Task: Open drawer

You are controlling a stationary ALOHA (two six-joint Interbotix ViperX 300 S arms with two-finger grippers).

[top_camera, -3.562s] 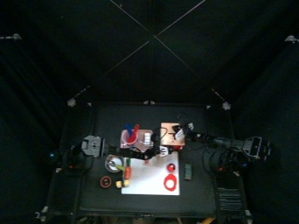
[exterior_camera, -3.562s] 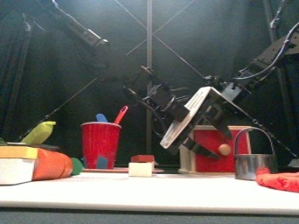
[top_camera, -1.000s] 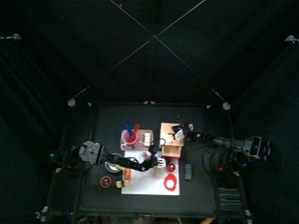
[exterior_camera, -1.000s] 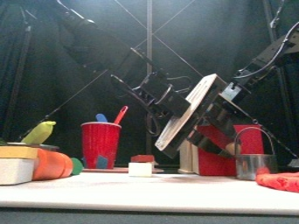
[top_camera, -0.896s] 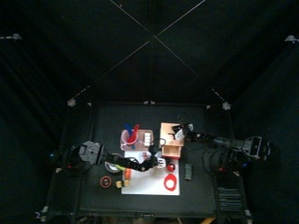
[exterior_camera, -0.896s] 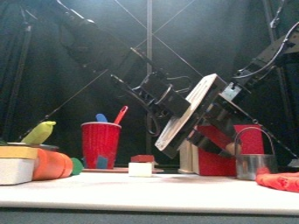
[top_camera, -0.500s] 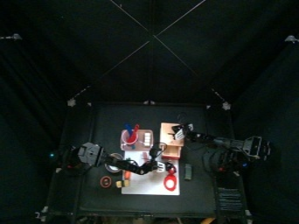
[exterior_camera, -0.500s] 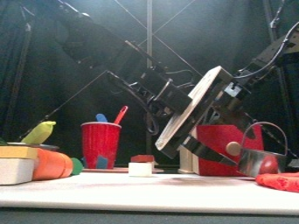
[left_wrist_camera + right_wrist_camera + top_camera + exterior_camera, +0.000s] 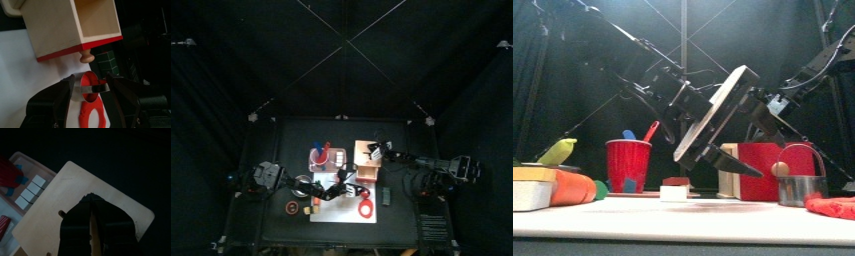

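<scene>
Drawer [image 9: 87, 30] is seen in the left wrist view as a pale wooden tray with a red front face and a small round wooden knob [image 9: 85, 56], open side showing. It sits just ahead of the left gripper [image 9: 91, 95], whose jaws are spread wide with nothing held between them. The knob is not touched by either finger.

In the front view the drawer's red front [image 9: 760, 170] stands on the table [image 9: 687, 220] right of centre, knob [image 9: 779, 170] just beside a small metal bucket [image 9: 799, 188].

The pale tilted panel [image 9: 708, 115] is part of the left gripper's mount; the right gripper's jaws are closed on top of the drawer's wooden cabinet, as seen in the right wrist view.

Top view: drawer body [image 9: 368, 161] is near table centre, with the left gripper [image 9: 333, 190] over a white sheet [image 9: 342, 207] with red rings.

A red cup [image 9: 628, 164], a small red-topped block [image 9: 675, 189] and a yellow-green toy vegetable [image 9: 557, 152] are left of the drawer, well apart from it.
</scene>
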